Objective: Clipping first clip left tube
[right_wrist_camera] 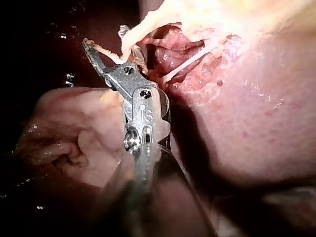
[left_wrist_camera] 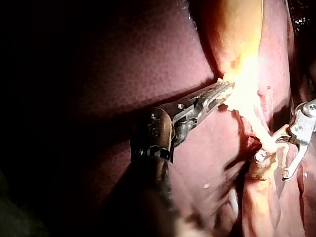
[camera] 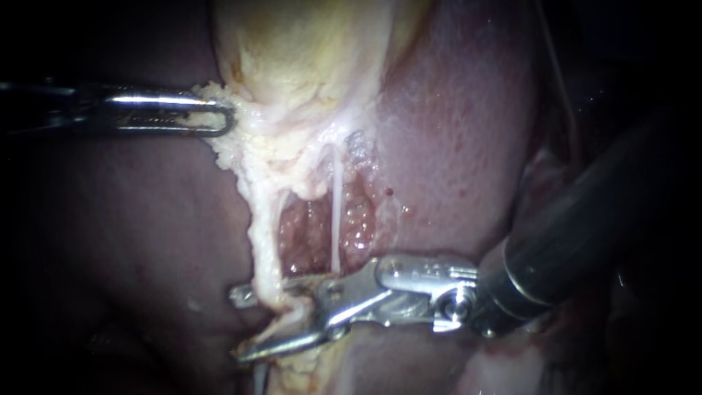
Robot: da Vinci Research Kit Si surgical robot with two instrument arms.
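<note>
The left tube [camera: 261, 241] is a thick pale strand running down from the gallbladder [camera: 307, 44]. My right instrument [camera: 241, 325] comes in from the right, and its jaws stand open, one on each side of this tube low down. No clip shows on the tube. The right wrist view shows the same open jaws [right_wrist_camera: 104, 38] with the pale tube [right_wrist_camera: 136, 37] crossing between them. My left instrument [camera: 219, 121] is shut on the fatty tissue at the gallbladder's lower edge. In the left wrist view its toothed jaws [left_wrist_camera: 223, 93] bite that pale edge.
A thin white right tube [camera: 335, 219] runs beside the left tube, with a raw, bubbly window [camera: 307, 234] of tissue between them. Dark red liver [camera: 453, 124] lies on both sides. My right instrument's thick shaft [camera: 585, 227] fills the lower right.
</note>
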